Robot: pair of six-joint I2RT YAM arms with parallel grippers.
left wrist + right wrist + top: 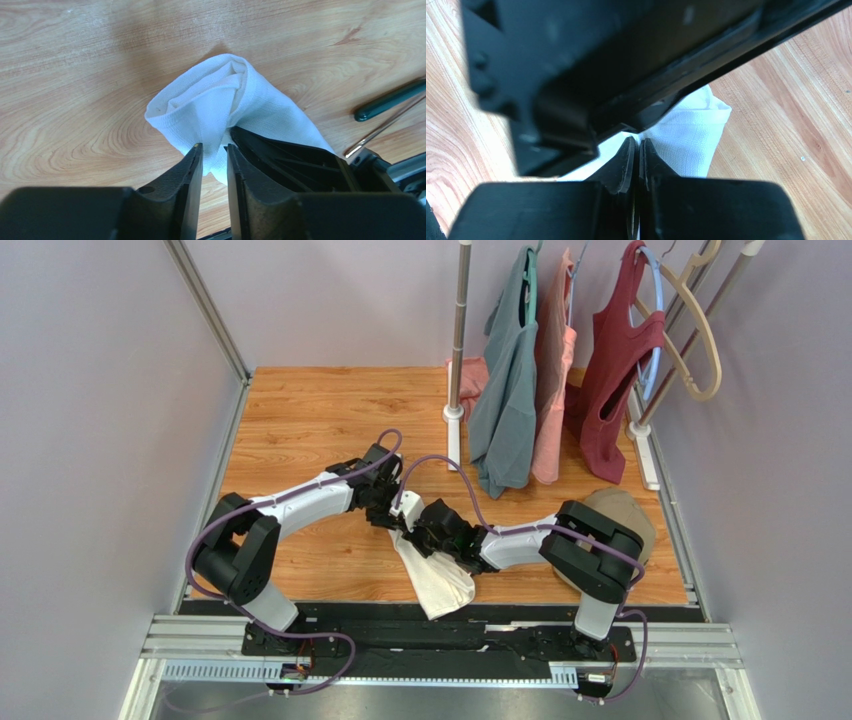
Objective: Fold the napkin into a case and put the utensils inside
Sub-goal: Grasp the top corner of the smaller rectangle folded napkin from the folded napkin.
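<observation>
Napkin (437,580), white and bunched into a loose cone, lies on the wooden table (300,420) close to its near edge, midway between left and right. The 2 grippers meet on it: the left gripper (215,147) is closing on a fold, and the right gripper (637,142), fingers pressed together, nips the cloth beside it. The utensils (387,101), showing a dark green handle and a slim gold shaft, lie near the napkin without touching it. Garments (510,390) hang at far right.
</observation>
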